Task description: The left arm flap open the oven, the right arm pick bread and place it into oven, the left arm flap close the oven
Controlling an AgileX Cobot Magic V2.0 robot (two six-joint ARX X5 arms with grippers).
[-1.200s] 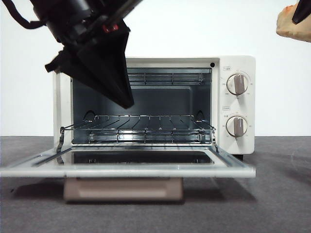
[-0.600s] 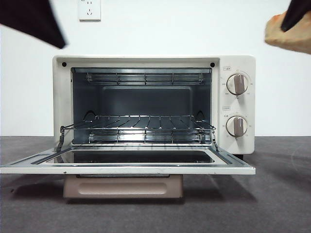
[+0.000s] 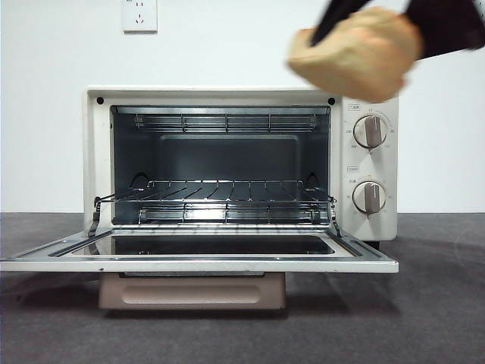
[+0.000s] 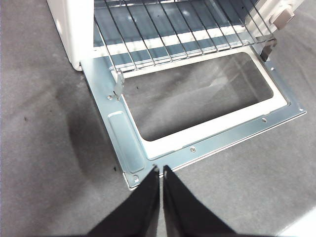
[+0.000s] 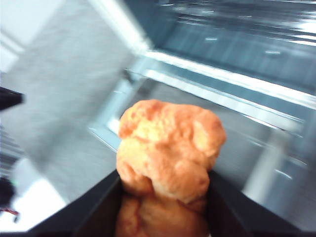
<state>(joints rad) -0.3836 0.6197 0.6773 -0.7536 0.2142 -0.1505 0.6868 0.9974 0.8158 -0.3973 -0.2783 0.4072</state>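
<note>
So at this point your right hand had the bread clamped between its jaws, up in the air above the oven's top right corner, roughly over the knobs. The door was flapped all the way down, lying flat and sticking out toward the near side, and the rack inside was bare. Your left hand was pulled back, jaws pinched together on nothing, hovering just off the near left corner of the door above the worktop.

Stuff I'd have worried about from there:

- The bread was higher than the oven roof. If you'd driven it straight in from that height, it would've hit the top edge of the casing. It needed to drop to the mouth's height first.
- That lowered door stuck out a long way. Come down too steeply and the arm or the loaf bumps the door, and the oven could shift on the worktop.
- The opening looked pretty low next to the loaf plus jaws, so I'd guess clearance under the upper grille was tight.
- The grip looked like it was only on the loaf's upper part. Squishy crust, so a knock might twist it loose.
- The wrist picture was blurry, so I couldn't judge the grip much better than that.
</note>
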